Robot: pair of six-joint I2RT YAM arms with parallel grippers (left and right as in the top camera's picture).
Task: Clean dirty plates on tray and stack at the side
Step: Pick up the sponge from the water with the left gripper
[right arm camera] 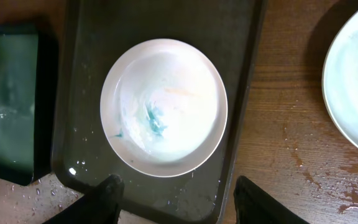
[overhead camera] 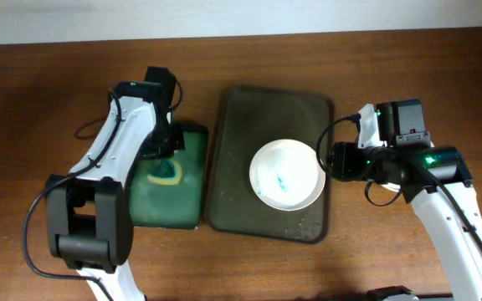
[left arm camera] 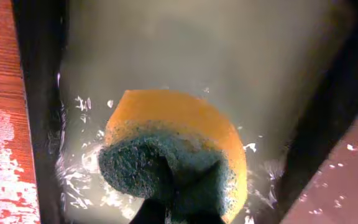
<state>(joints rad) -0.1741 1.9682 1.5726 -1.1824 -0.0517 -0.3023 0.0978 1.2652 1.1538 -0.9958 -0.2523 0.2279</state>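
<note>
Wooden table (overhead camera: 23, 100): tray (overhead camera: 258, 113) lengthwise front-to-back, smeared plate (overhead camera: 287, 174) flat inside.

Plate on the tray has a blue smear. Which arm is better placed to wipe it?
Left. The left gripper pinches the sponge in the green tray, right beside the dark tray holding the plate. The right gripper hangs open and empty beside the plate.
</note>
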